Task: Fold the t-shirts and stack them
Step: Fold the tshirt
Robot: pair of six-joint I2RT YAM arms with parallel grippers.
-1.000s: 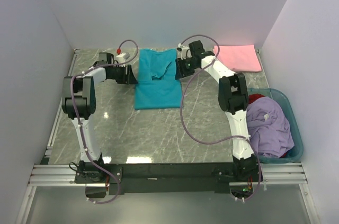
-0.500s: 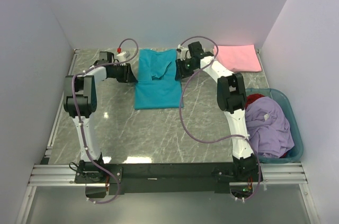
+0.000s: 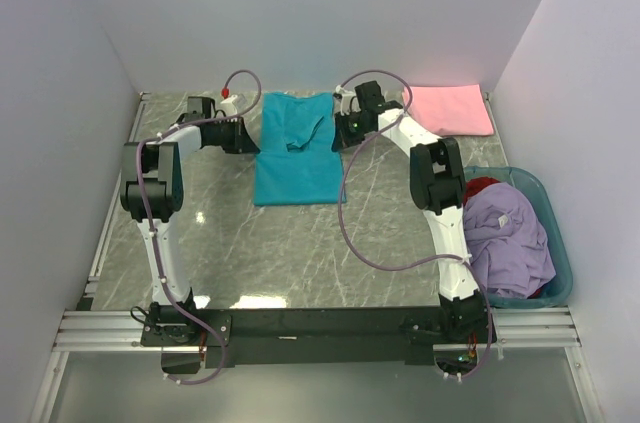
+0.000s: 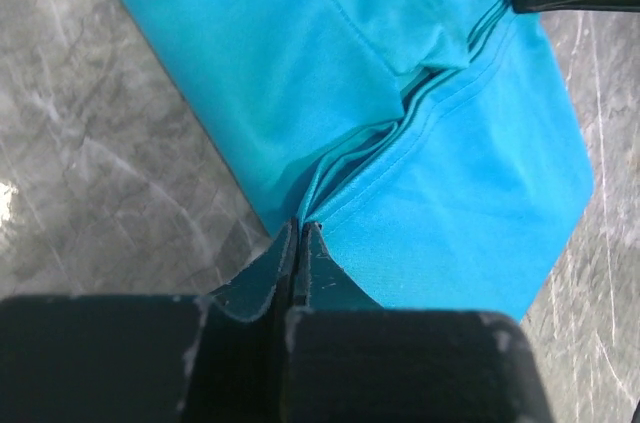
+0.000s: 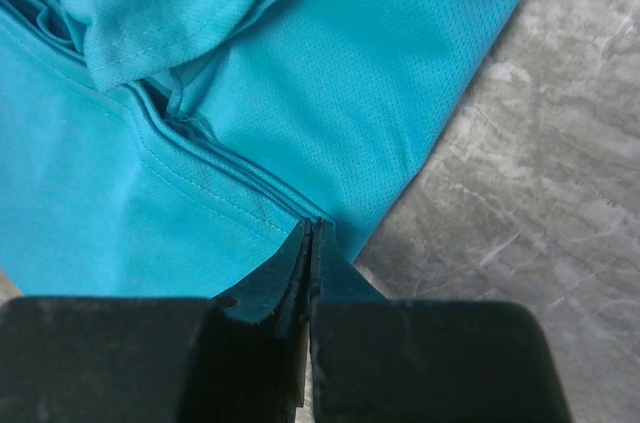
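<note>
– Left wrist camera: what has the left hand (image 4: 298,235) got?
– It is squeezed tight on one side edge of the teal t-shirt (image 4: 430,143). The shirt spreads out away from it.
– And the right hand (image 5: 308,233)?
– It pinches the other side edge just as tight. The shirt lies between both hands, far back on the grey surface (image 3: 300,243). A pink t-shirt (image 3: 452,109) lies folded to its right.
</note>
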